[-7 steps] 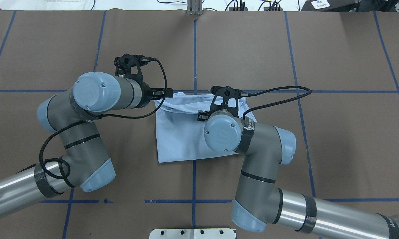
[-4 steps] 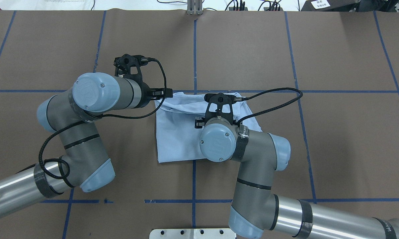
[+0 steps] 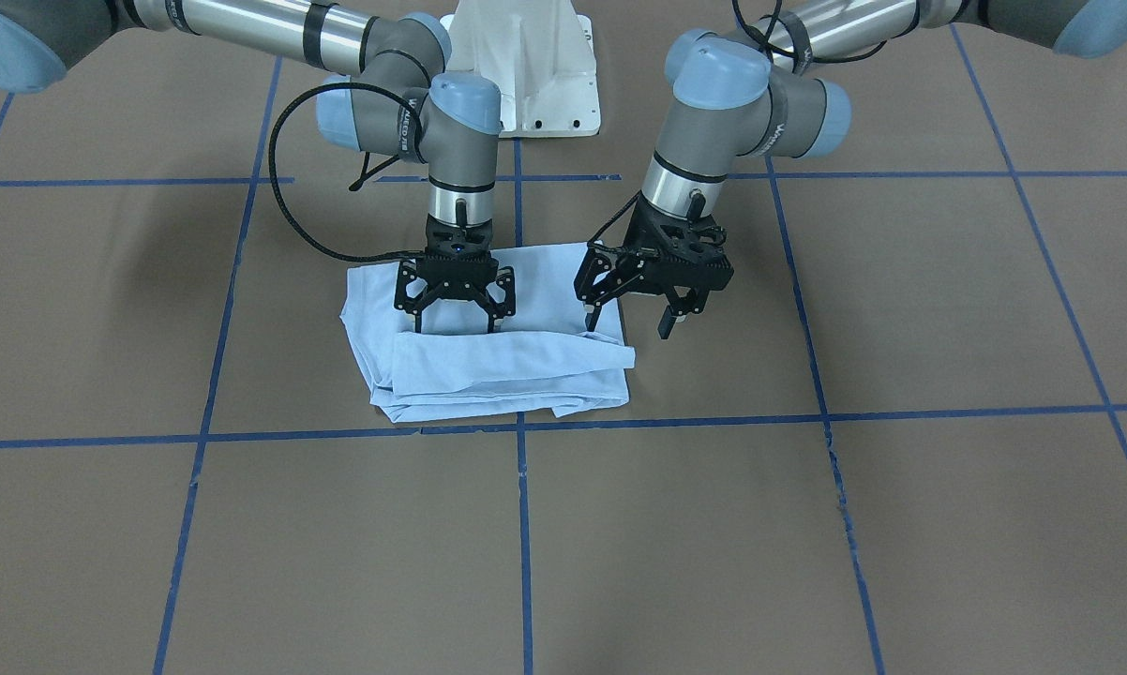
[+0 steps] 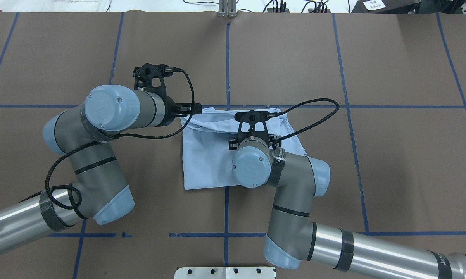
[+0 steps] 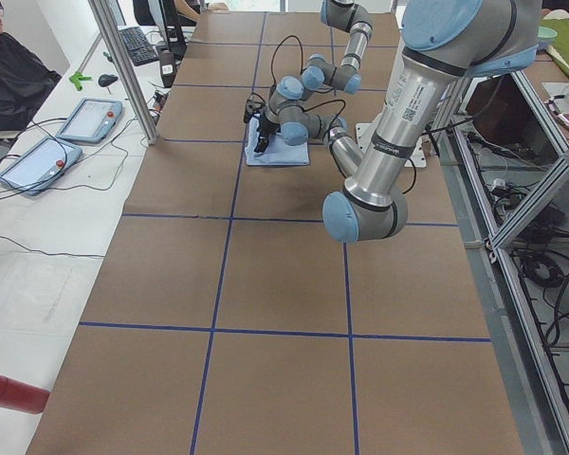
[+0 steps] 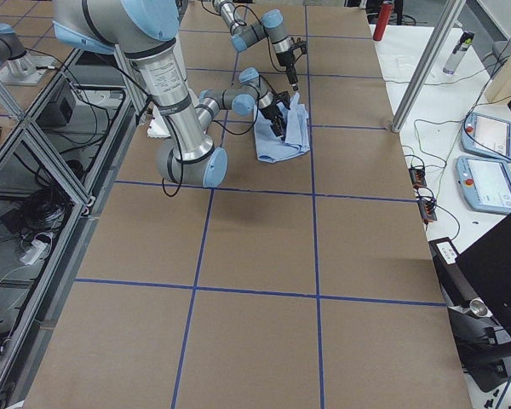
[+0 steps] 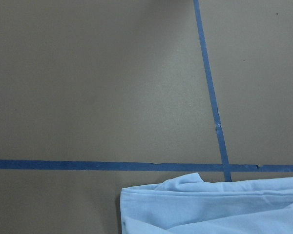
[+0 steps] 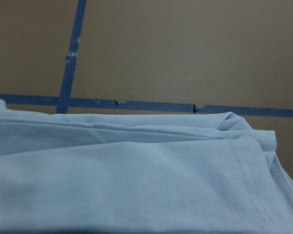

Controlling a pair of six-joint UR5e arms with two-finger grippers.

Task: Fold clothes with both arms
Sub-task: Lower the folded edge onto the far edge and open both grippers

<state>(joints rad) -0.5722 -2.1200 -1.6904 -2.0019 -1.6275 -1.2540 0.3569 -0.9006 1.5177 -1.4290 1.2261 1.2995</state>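
- While both my claws hang spread over the work, the T-shirt (image 3: 507, 375) lies folded into a thick, roughly square bundle on the table (image 3: 807, 525), its far edge just on my side of the tape cross (image 3: 519, 427).
- My right claw (image 3: 454, 328) is spread wide and grips nothing. It sits above the bundle, on my side of the tape cross and slightly to my right; I cannot tell whether it touches cloth.
- My left claw (image 3: 627, 326) is also spread and empty, to my left of the tape cross. It straddles the bundle's side edge, half over cloth and half over bare table.
- The layers nearest the tape cross lie uneven, with a lip of cloth sticking out. If my right claw closes here, it may pinch only the top layer and peel the fold open.
- My left claw, half off the cloth, could miss the hem or catch only a loose corner. The two sides would then lift unevenly and skew the fold.
- Both wrists crowd the same patch beside the tape cross, so an inward move by either could knock them together.
- A black cable (image 3: 282, 187) loops wide from my right wrist, nearer me than the tape cross, and could snag on a sweep.
- The white pedestal base (image 3: 535, 66) stands well back from the tape cross; I judge that my own arms are the main thing in the way.
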